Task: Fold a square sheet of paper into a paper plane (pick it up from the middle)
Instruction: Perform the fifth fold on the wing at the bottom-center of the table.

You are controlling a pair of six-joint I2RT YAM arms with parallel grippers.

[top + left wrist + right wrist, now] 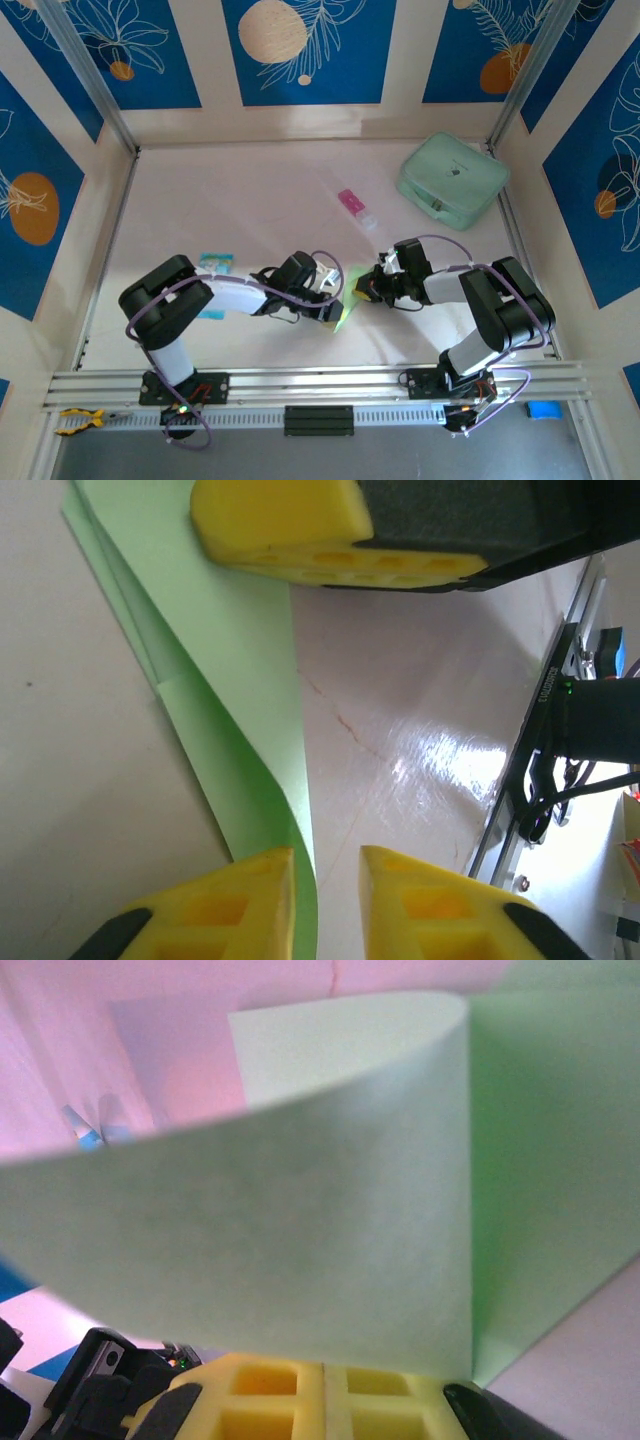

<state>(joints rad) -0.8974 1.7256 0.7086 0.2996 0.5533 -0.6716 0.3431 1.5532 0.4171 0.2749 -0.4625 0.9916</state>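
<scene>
Paper (240, 710) lies part-folded on the tabletop (420, 710) between the arms. Right tool (322, 1395) is clamped on a curled-up flap, left tool (328, 905) sits barely ajar around an edge. Any tug from the right could drag it and skew the crease.

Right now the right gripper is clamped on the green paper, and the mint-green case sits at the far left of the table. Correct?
One thing is off: the mint-green case sits at the far right of the table, not the far left, as the top external view shows. The right gripper is clamped on the green paper, as you said.
</scene>
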